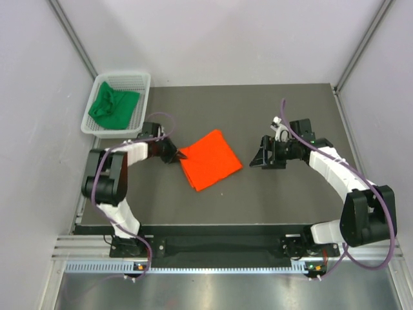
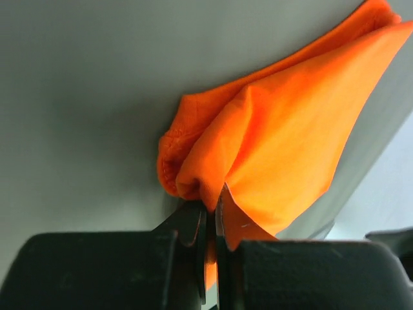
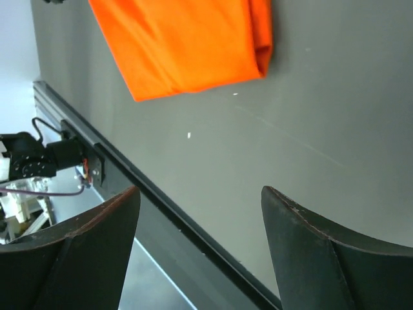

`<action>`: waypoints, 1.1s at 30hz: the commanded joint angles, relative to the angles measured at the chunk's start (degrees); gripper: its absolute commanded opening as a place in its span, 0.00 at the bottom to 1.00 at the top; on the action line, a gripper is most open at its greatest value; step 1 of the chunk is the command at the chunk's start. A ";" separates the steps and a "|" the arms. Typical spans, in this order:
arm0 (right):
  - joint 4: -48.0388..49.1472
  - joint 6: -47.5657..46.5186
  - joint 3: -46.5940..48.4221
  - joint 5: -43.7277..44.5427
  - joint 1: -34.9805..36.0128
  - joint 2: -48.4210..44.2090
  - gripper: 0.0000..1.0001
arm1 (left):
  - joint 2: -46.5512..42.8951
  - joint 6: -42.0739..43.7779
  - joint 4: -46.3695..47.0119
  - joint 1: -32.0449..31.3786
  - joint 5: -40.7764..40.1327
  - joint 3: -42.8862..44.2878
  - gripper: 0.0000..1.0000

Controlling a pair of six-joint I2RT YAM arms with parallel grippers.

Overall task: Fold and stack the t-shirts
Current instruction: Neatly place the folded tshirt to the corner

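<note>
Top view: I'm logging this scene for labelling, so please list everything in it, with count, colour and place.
orange shirt: 1, bright orange, folded, lying mid-table
green shirt: 1, dark green, bunched inside the basket
basket: 1, white mesh, far left corner of the table
table: 1, dark grey, under everything
left gripper: 1, black, shut on the orange shirt's left corner
right gripper: 1, black, open, right of the orange shirt and apart from it
</note>
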 commanded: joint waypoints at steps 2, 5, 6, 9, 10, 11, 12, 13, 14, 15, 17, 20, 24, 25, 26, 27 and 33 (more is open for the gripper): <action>3.56 2.12 1.71 -2.04 3.97 0.44 0.75 | -10.74 -8.08 -1.74 4.04 -11.72 -7.02 0.00; 4.17 2.82 3.30 -2.30 5.21 2.02 0.75 | -16.10 -9.50 -4.02 8.09 -15.85 -10.19 0.00; 4.96 3.43 3.47 -2.83 5.30 2.81 0.75 | -18.73 -10.11 -5.86 11.40 -16.92 -10.71 0.00; 5.05 3.88 4.53 -3.18 6.09 4.30 0.75 | -24.44 -11.51 -8.60 16.86 -21.49 -13.09 0.00; 4.62 3.70 5.14 -3.10 6.35 4.57 0.75 | -25.68 -11.96 -9.39 18.54 -21.85 -14.66 0.00; 4.44 3.61 5.41 -3.10 6.97 4.75 0.75 | -27.00 -12.22 -9.92 20.38 -22.11 -15.46 0.00; 4.35 3.61 5.58 -2.92 7.23 5.27 0.75 | -28.93 -12.57 -10.36 23.80 -22.73 -16.16 0.00; 4.18 3.61 5.85 -2.92 7.58 5.45 0.75 | -29.82 -12.58 -10.71 25.66 -22.91 -17.39 0.00; 4.00 3.61 5.85 -2.92 8.28 5.63 0.75 | -30.44 -12.58 -10.80 27.42 -22.82 -18.01 0.00; 4.09 3.53 5.94 -2.92 8.55 5.89 0.75 | -31.14 -12.40 -10.89 30.74 -22.56 -18.45 0.00; 3.91 3.61 6.11 -3.01 9.43 6.07 0.75 | -31.58 -11.97 -11.59 35.05 -22.12 -19.16 0.00; 3.48 3.53 6.37 -3.01 9.96 6.42 0.75 | -32.29 -11.17 -14.13 38.85 -24.13 -18.98 0.00; 2.86 3.44 6.46 -2.92 10.57 6.77 0.75 | -33.25 -9.85 -18.35 42.81 -28.35 -17.67 0.00; 2.86 3.70 6.38 -3.01 10.84 6.77 0.75 | -33.60 -9.85 -19.93 42.99 -30.36 -16.88 0.00; 2.68 3.61 6.38 -3.01 11.27 7.03 0.75 | -33.96 -9.77 -21.25 43.08 -33.42 -16.52 0.00; 2.51 3.79 6.38 -3.01 11.54 7.30 0.75 | -34.65 -9.68 -24.04 43.17 -35.02 -16.00 0.00; 2.16 4.32 6.64 -3.27 14.70 8.96 0.74 | -37.47 -10.47 -33.38 44.48 -46.00 -14.06 0.00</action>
